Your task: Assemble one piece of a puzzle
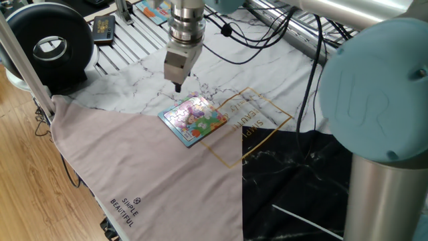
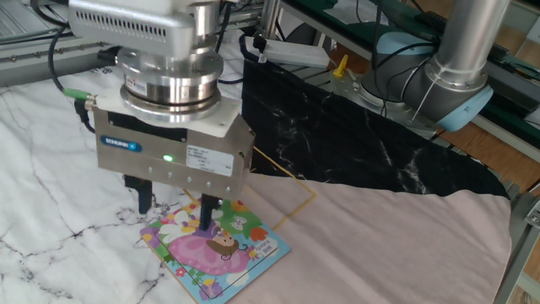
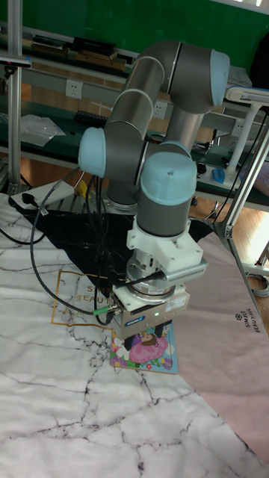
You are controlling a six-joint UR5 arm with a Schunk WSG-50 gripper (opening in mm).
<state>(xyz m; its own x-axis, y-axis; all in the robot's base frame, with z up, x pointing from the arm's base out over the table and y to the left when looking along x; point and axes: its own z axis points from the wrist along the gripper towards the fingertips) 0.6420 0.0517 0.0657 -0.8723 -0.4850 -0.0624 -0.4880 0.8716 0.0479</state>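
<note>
The end effector (image 2: pixel 173 205) hangs with fingers spread and nothing between them, just above the far edge of the puzzle (image 2: pixel 215 249), which lies flat on the worktop below it; I cannot pick out the piece.

One fixed view looks down from afar; the other sits close, opposite. The tall view faces the arm (image 3: pixel 161 149). All share the puzzle (image 1: pixel 194 119).
</note>
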